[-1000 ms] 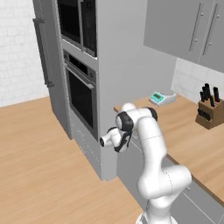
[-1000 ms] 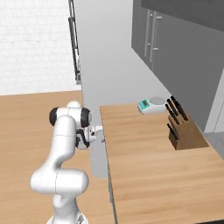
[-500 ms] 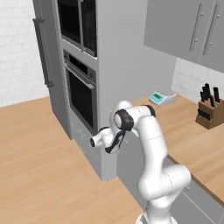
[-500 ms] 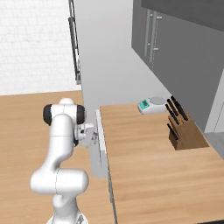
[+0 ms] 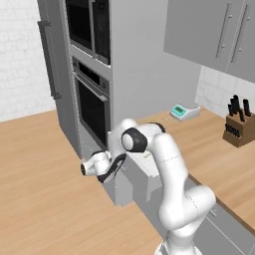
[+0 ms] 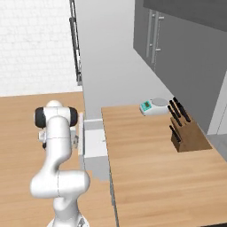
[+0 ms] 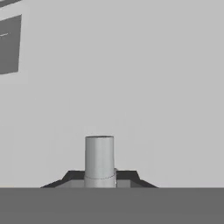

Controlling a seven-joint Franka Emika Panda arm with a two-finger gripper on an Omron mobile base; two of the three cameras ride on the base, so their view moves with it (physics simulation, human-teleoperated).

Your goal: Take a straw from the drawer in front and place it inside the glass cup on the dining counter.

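Opening step in hand: drawer being drawn out of the cabinet run below the wooden counter. Hand closed on the drawer's handle, a grey bar seen end-on rising between the dark fingertips, flat grey front panel just behind it. In the left base view, hand out at the drawer front, forearm level and pointing away from the cabinets. In the right base view, pale interior of the drawer open to the top, beside the wooden counter. No green straw to be made out in that interior; too small or hidden, cannot tell. Glass cup and dining counter still to come.

Next, by judgement: finish the pull, release the handle, lift clear, come over the open box, find the straw.

Against half a second ago: drawer further out, hand further from the cabinet face, elbow more extended. Scale and knife block as before.
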